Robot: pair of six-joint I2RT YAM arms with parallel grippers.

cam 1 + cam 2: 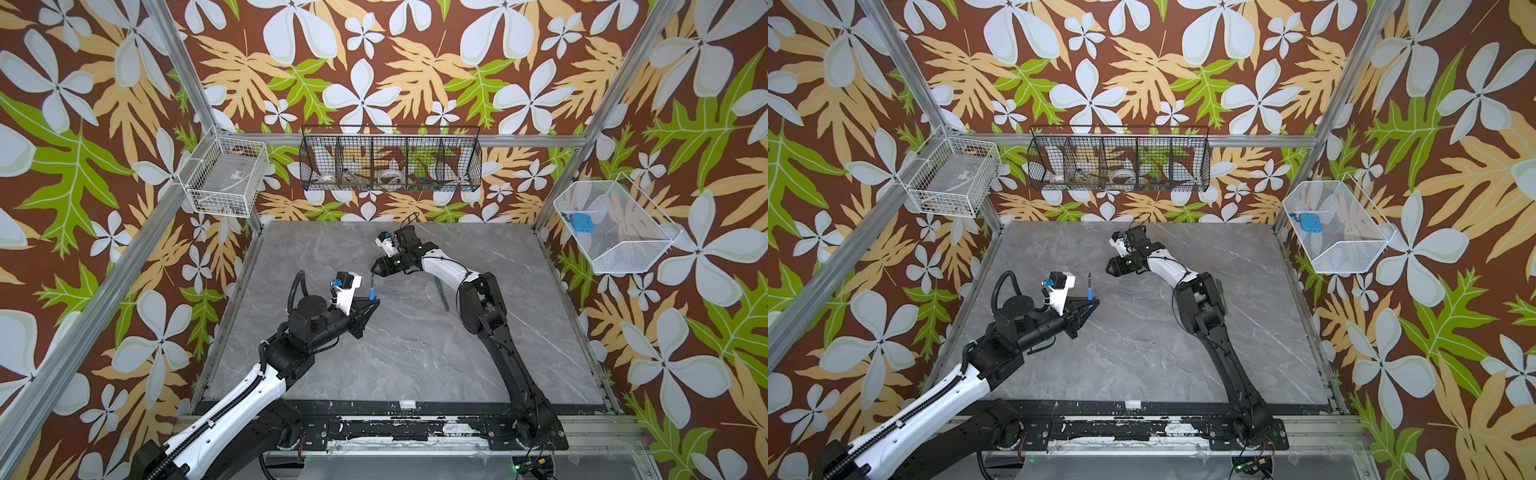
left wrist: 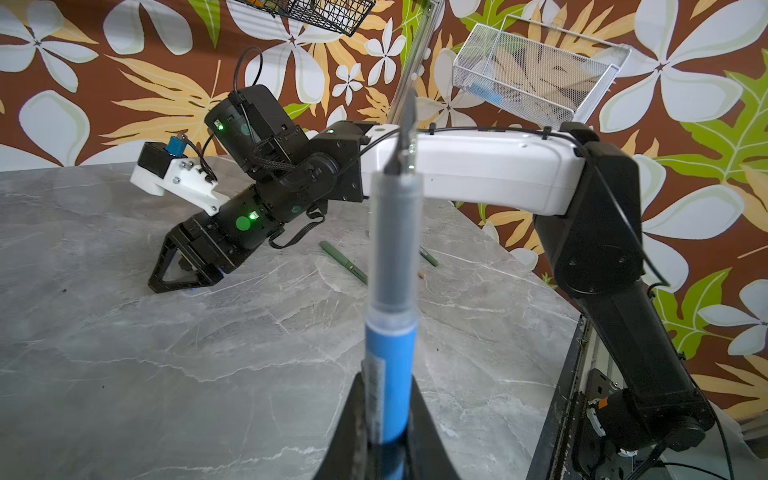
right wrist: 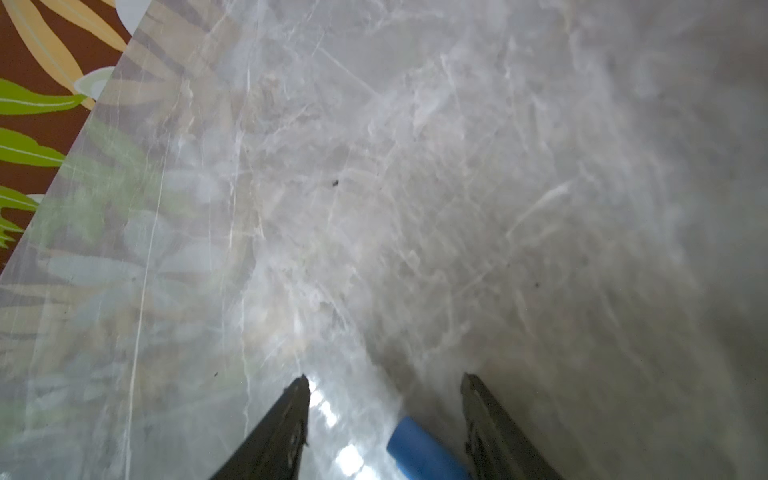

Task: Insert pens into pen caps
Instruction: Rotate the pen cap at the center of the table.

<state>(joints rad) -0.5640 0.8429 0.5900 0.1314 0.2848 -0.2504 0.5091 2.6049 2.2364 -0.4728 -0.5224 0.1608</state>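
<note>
I'm holding the blue pen clenched in the left pincer, standing close to upright above the surface with its dark tip pointing up. The right pincer is sitting low at the surface, released, with its jaws apart and straddling the blue cap. The cap is lying flat and off-centre, tight beside one jaw; I can't tell if it's touching. I'm reading this as the cap pick. I'm wanting the cap centred between the jaws before closing, otherwise it's likely rolling out on this slick stone. I'm aiming to grip away from the open end so the tip has a free way in; which end is open I can't tell. After that I'm planning on lining the cap up along the pen and going slowly, since that tip looks thin. One green pen and a second green pen are lying beside the right arm, clear of both pincers. The forearm is hiding part of that area from above, and no other caps are showing.
</note>
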